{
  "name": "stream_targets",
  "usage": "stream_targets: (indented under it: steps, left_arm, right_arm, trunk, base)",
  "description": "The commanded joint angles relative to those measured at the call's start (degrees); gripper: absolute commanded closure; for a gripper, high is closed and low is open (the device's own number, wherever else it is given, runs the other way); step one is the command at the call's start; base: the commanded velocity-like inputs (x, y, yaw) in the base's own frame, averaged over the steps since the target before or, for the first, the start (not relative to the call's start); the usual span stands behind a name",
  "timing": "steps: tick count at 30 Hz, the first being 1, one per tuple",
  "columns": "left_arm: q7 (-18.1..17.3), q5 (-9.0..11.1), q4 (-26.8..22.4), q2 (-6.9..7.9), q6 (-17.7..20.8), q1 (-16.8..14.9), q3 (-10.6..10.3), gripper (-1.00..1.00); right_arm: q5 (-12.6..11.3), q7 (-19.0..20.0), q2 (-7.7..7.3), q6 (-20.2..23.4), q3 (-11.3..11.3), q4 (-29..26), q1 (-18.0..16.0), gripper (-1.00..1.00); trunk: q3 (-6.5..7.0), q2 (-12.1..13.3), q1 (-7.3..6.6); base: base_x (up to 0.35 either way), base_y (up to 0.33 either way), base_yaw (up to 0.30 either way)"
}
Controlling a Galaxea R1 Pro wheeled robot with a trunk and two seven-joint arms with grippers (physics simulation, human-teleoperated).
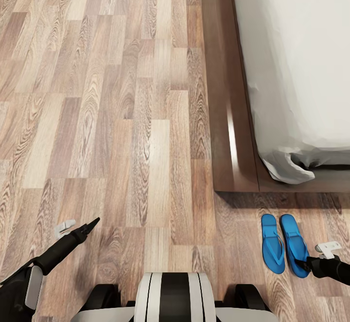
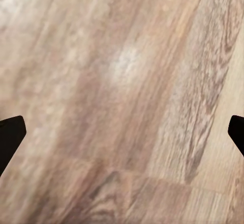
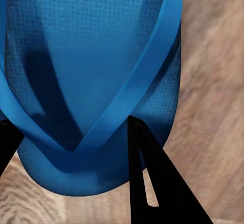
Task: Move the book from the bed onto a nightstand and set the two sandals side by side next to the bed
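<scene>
Right jaws straddle the toe strap of one sandal, not visibly clamped; left jaws spread wide over bare floor. From the head, both sandals lie side by side near the bed corner.

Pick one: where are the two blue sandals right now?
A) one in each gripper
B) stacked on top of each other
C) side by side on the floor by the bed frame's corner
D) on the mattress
C: the two sandals lie parallel on the wood floor just off the bed frame's corner, with the right gripper at the tip of the right-hand one.
</scene>
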Motion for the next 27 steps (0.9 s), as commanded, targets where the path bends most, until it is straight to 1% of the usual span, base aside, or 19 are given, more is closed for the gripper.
stream_targets:
  steps: [1,4,9,12,13,15,16,18,27]
  left_arm:
    - [-0.2,0.3,0.0,0.0,0.5,0.0,0.1,-1.0]
    - [-0.2,0.3,0.0,0.0,0.5,0.0,0.1,-1.0]
    - [-0.2,0.3,0.0,0.0,0.5,0.0,0.1,-1.0]
    - [-0.2,0.3,0.0,0.0,0.5,0.0,0.1,-1.0]
    - [-0.2,0.3,0.0,0.0,0.5,0.0,0.1,-1.0]
    - [-0.2,0.3,0.0,0.0,0.5,0.0,0.1,-1.0]
    - [-0.1,0.3,0.0,0.0,0.5,0.0,0.1,-1.0]
    - [-0.1,0.3,0.0,0.0,0.5,0.0,0.1,-1.0]
    - [-0.1,0.3,0.1,0.0,0.5,0.0,0.1,-1.0]
  right_arm:
    - [-0.4,0.2,0.01,0.5,-0.2,-0.1,0.0,1.0]
    - [-0.4,0.3,0.01,0.1,-0.2,-0.1,0.0,1.0]
    - [-0.5,0.4,0.01,-3.2,-0.3,-0.1,0.1,1.0]
    - [-0.6,0.4,0.01,-3.7,-0.4,0.0,0.1,1.0]
    - [-0.6,0.4,0.01,-3.8,-0.6,0.0,0.1,1.0]
    - [-0.6,0.4,0.01,-3.9,-2.0,0.0,0.1,1.0]
    - [-0.6,0.4,0.01,-3.9,-3.1,0.0,0.1,1.0]
    - [-0.6,0.4,0.01,-3.9,-4.1,0.0,0.1,1.0]
    - [-0.6,0.4,0.01,-3.9,-4.6,0.1,0.1,1.0]
  trunk:
    - [-0.03,0.0,-0.01]
    - [-0.03,0.0,-0.01]
    - [-0.03,0.0,-0.01]
    - [-0.03,0.0,-0.01]
    - [-0.03,0.0,-0.01]
    - [-0.03,0.0,-0.01]
    - [-0.03,0.0,-0.01]
    - [-0.03,0.0,-0.01]
    - [-0.03,0.0,-0.01]
  base:
    - [0.0,0.0,0.0]
    - [0.0,0.0,0.0]
    - [0.0,0.0,0.0]
    - [0.0,0.0,0.0]
    - [0.0,0.0,0.0]
    - [0.0,0.0,0.0]
    - [0.0,0.0,0.0]
    - [0.0,0.0,0.0]
    - [0.0,0.0,0.0]
